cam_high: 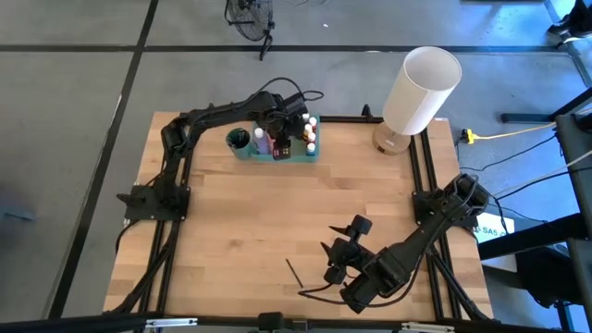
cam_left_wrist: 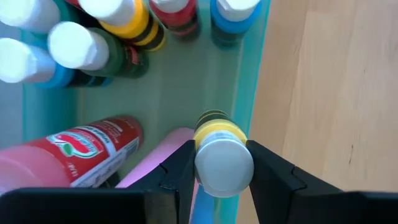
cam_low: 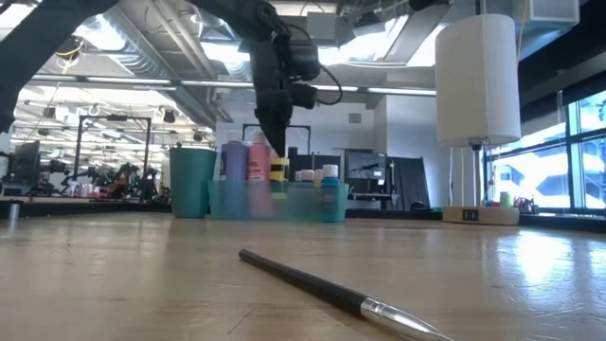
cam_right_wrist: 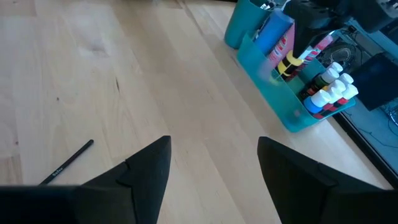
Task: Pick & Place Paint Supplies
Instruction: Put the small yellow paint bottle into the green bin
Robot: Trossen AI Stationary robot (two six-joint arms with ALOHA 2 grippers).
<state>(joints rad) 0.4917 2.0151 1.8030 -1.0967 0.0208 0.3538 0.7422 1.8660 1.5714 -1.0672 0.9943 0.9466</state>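
On the far left of the table (cam_high: 231, 231) I had the left gripper (cam_left_wrist: 221, 163) down over the green tray (cam_high: 282, 153), jaws clamped on a yellow paint bottle (cam_left_wrist: 219, 149) with a white cap, just inside the tray's wall. Other bottles (cam_left_wrist: 81, 46) stood packed in the tray beside it. Nearer, a dark paintbrush (cam_high: 294, 272) lay loose on the wood. On the near right, my right gripper (cam_high: 339, 250) hovered with jaws wide, holding nothing.

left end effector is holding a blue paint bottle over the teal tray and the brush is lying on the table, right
Not quite: the bottle in the left end effector is yellow with a white cap, as the left wrist view shows. It is over the teal tray, and the brush lies on the table.
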